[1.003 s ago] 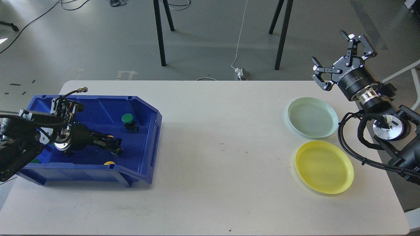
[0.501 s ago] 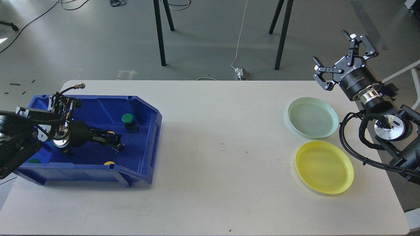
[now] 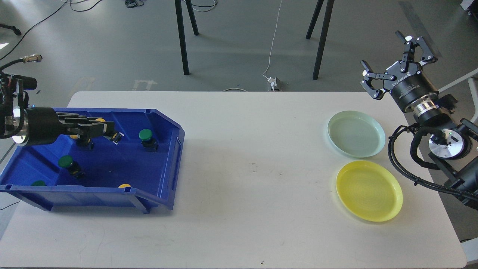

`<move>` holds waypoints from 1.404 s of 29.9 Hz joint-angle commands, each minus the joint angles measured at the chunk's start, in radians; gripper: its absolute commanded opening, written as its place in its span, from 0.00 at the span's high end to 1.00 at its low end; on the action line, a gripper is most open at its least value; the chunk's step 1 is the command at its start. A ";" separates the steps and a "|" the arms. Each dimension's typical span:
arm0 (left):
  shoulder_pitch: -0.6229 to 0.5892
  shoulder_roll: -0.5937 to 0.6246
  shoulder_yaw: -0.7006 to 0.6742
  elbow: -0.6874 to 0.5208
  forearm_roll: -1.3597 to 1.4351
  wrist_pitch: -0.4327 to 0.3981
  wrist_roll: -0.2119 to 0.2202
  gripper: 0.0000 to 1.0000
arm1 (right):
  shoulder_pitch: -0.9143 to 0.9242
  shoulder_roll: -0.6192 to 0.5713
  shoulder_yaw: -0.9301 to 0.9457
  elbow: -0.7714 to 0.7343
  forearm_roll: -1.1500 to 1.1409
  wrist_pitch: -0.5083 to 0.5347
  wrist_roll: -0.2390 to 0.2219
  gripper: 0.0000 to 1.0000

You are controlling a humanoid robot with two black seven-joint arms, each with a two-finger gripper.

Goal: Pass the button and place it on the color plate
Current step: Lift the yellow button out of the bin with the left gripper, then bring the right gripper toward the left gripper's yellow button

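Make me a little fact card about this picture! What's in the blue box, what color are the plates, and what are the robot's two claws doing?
Blue box: at the table's left end, holding green buttons and yellow buttons
Left gripper: over the box; a yellow cap shows right behind its fingers, held or not I cannot tell
Right gripper: open, empty, up beyond the plates
Green plate: empty, at the table's right end
Yellow plate: empty, nearer than the green one
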 commanded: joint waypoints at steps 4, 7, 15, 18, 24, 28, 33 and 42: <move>-0.001 0.081 -0.007 -0.154 -0.315 0.000 0.000 0.89 | -0.058 0.013 0.180 0.006 -0.001 0.000 -0.002 0.00; -0.004 0.057 -0.010 -0.161 -0.470 0.000 0.000 0.89 | -0.049 0.007 0.177 0.009 -0.025 -0.051 0.001 0.00; -0.010 -0.225 -0.011 -0.083 -0.799 0.000 0.000 0.89 | -0.111 -0.053 0.112 0.222 -0.356 -0.097 0.003 0.00; -0.017 -0.337 -0.008 -0.004 -0.924 0.000 0.000 0.89 | -0.145 -0.061 0.085 0.337 -0.533 -0.125 0.006 0.00; -0.010 -0.482 0.001 0.136 -1.024 0.000 0.000 0.88 | -0.148 -0.033 0.004 0.424 -0.597 -0.144 0.091 0.00; -0.002 -0.494 0.000 0.141 -1.029 0.000 0.000 0.88 | -0.081 0.063 -0.068 0.414 -0.599 -0.144 0.105 0.00; -0.002 -0.494 0.001 0.141 -1.031 0.000 0.000 0.88 | -0.009 0.210 -0.117 0.348 -0.604 -0.140 0.127 0.00; -0.001 -0.496 0.001 0.141 -1.031 0.000 0.000 0.88 | 0.080 0.407 -0.185 0.185 -0.608 -0.140 0.127 0.00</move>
